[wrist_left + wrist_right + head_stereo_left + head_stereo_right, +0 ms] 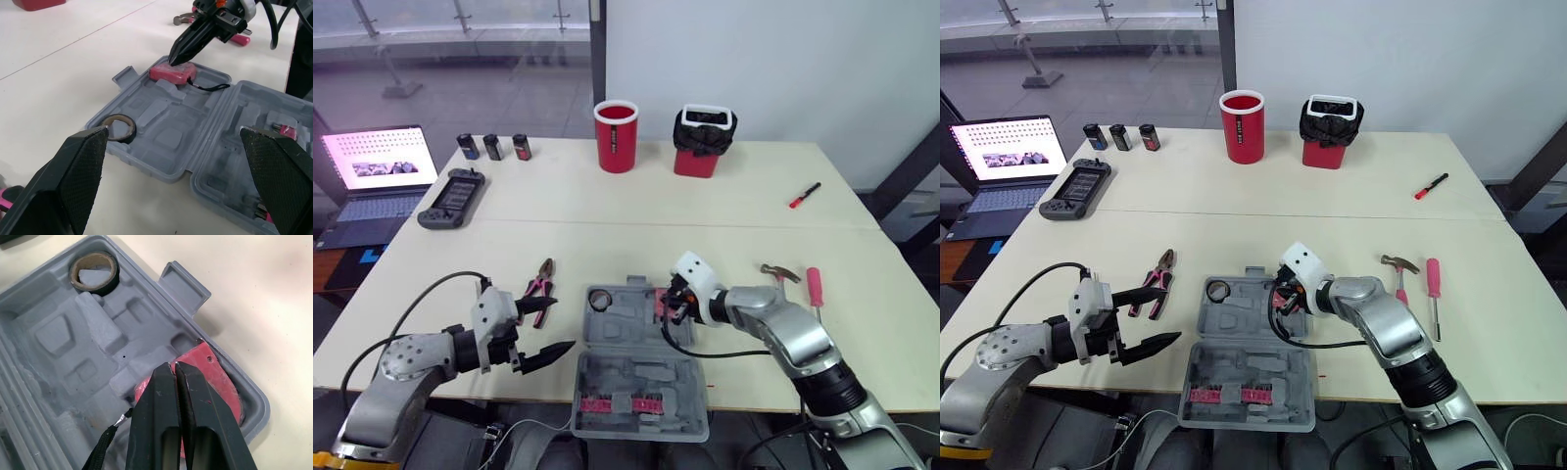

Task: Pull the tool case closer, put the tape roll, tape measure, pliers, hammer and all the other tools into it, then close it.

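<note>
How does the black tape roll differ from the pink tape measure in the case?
The black tape roll is a hollow ring; the pink tape measure is a solid block with a black strap. The roll lies untouched; the right gripper's shut jaws touch the measure. Both lie in the grey plastic case.

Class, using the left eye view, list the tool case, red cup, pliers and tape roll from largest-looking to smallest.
1. tool case, lying open
2. red cup, which looks this big even though it stands farther back
3. pliers, about as long as the cup is tall but much thinner
4. tape roll
</note>
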{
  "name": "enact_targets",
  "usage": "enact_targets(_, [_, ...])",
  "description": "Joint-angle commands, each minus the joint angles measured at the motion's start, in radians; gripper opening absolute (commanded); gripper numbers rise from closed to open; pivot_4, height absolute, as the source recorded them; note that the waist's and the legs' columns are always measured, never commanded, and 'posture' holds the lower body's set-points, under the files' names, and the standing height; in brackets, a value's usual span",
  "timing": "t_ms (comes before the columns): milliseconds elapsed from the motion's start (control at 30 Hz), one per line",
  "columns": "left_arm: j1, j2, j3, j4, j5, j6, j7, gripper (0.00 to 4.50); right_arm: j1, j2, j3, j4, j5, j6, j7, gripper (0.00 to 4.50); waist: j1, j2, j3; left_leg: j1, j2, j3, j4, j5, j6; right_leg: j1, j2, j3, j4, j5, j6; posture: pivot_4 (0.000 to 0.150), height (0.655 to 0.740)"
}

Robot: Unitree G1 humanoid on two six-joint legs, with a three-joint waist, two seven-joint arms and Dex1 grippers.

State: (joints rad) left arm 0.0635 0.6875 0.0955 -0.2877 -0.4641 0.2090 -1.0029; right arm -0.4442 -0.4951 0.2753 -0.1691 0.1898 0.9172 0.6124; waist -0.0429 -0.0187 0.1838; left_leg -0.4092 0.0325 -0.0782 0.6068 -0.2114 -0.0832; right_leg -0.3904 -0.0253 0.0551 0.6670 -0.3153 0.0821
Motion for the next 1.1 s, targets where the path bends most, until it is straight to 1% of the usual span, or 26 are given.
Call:
enact_targets(33, [-0.011, 0.005, 0.013, -0.026, -0.003, -0.013, -0.001, 4.50, 0.010, 0.005, 0.026, 0.040, -0.036, -0.001, -0.024, 0.13, 0.000, 0.000, 0.000, 0.000, 0.000, 0.000, 0.000, 0.000, 0.000, 0.000, 0.000, 0.000, 0.000, 0.000, 0.000, 0.150, 0.7387])
enact_targets(300, [-0.010, 0.005, 0.012, -0.031, -0.002, -0.011, 0.004, 4.50, 0.030, 0.002, 0.118, 0.118, -0.041, 0.206, -0.018, 0.13, 0.001, -0.002, -0.003, 0.002, 0.000, 0.000, 0.001, 0.000, 0.000, 0.003, 0.000, 0.000, 0.000, 0.000, -0.001, 0.150, 0.7387])
enact_targets(433, [-0.007, 0.003, 0.011, -0.036, -0.002, -0.009, 0.008, 4.50, 0.019, 0.014, 0.128, 0.171, -0.060, 0.211, -0.038, 0.13, 0.003, -0.010, -0.011, 0.005, 0.000, -0.001, 0.001, 0.000, 0.000, 0.007, 0.000, 0.000, 0.000, -0.002, -0.003, 0.150, 0.7387])
enact_targets(567, [-0.002, 0.003, 0.015, -0.038, -0.004, -0.009, 0.010, 4.50, 0.015, 0.036, 0.050, 0.128, -0.027, 0.162, -0.039, 0.13, 0.003, -0.011, -0.011, 0.016, 0.000, 0.000, 0.001, -0.001, 0.000, 0.018, -0.002, 0.000, -0.003, -0.002, -0.004, 0.150, 0.7387])
enact_targets(667, [0.002, 0.003, 0.029, -0.033, -0.006, -0.011, 0.015, 4.50, 0.029, 0.049, -0.078, -0.021, 0.025, 0.000, -0.018, 0.13, 0.004, -0.010, -0.010, 0.017, 0.000, 0.000, 0.001, -0.001, 0.000, 0.018, -0.004, 0.001, -0.004, -0.003, -0.003, 0.150, 0.7387])
enact_targets(733, [0.001, 0.000, 0.047, -0.022, -0.012, -0.009, 0.025, 4.50, 0.066, 0.012, -0.161, -0.122, 0.067, -0.037, 0.016, 0.13, 0.003, -0.004, -0.004, 0.013, 0.000, 0.000, 0.001, -0.001, 0.000, 0.015, -0.004, 0.001, -0.004, -0.003, -0.004, 0.150, 0.7387])
enact_targets(767, [0.000, -0.001, 0.060, -0.013, -0.019, -0.004, 0.033, 4.50, 0.091, -0.020, -0.204, -0.165, 0.086, -0.043, 0.035, 0.13, 0.004, 0.000, -0.002, 0.008, 0.000, 0.000, 0.001, 0.000, 0.000, 0.011, -0.003, 0.001, -0.004, -0.002, -0.004, 0.150, 0.7387])
enact_targets(800, [0.003, -0.003, 0.078, -0.004, -0.028, 0.001, 0.041, 4.50, 0.117, -0.046, -0.255, -0.203, 0.110, -0.038, 0.049, 0.13, 0.006, 0.003, 0.000, 0.000, 0.000, 0.001, 0.002, 0.000, 0.000, 0.002, -0.003, 0.001, -0.001, -0.001, -0.002, 0.150, 0.7387])
enact_targets(833, [0.008, -0.001, 0.097, 0.006, -0.035, 0.005, 0.046, 4.50, 0.145, -0.072, -0.305, -0.233, 0.134, -0.032, 0.061, 0.65, 0.006, 0.004, 0.001, -0.005, -0.001, 0.000, 0.003, 0.000, 0.000, -0.003, -0.002, 0.001, 0.000, 0.001, 0.002, 0.150, 0.7387])
enact_targets(867, [0.020, 0.005, 0.124, 0.024, -0.036, 0.000, 0.046, 4.50, 0.186, -0.109, -0.364, -0.254, 0.148, -0.037, 0.075, 1.01, 0.008, 0.004, 0.001, -0.007, -0.001, 0.000, 0.003, 0.000, 0.000, -0.004, -0.001, 0.001, 0.000, 0.003, 0.006, 0.150, 0.7387])
enact_targets(967, [0.064, 0.029, 0.212, 0.095, -0.020, -0.027, 0.042, 4.50, 0.309, -0.195, -0.566, -0.278, 0.201, -0.056, 0.124, 2.48, 0.011, 0.004, 0.001, -0.007, -0.001, -0.001, 0.002, -0.003, 0.005, -0.004, 0.000, 0.000, -0.001, 0.003, 0.006, 0.150, 0.7387])
enact_targets(1033, [0.086, 0.043, 0.252, 0.134, -0.011, -0.045, 0.034, 4.50, 0.370, -0.225, -0.649, -0.278, 0.226, -0.070, 0.144, 3.47, 0.008, 0.005, 0.002, -0.007, -0.001, -0.001, 0.001, -0.004, 0.007, -0.004, 0.000, 0.000, -0.002, 0.002, 0.006, 0.150, 0.7387])
enact_targets(1100, [0.129, 0.079, 0.309, 0.220, 0.029, -0.089, 0.023, 4.50, 0.507, -0.267, -0.743, -0.252, 0.206, -0.131, 0.194, 4.48, 0.006, 0.005, 0.002, -0.006, -0.001, 0.000, 0.002, -0.005, 0.007, -0.004, 0.000, 0.000, -0.002, 0.002, 0.006, 0.150, 0.7387])
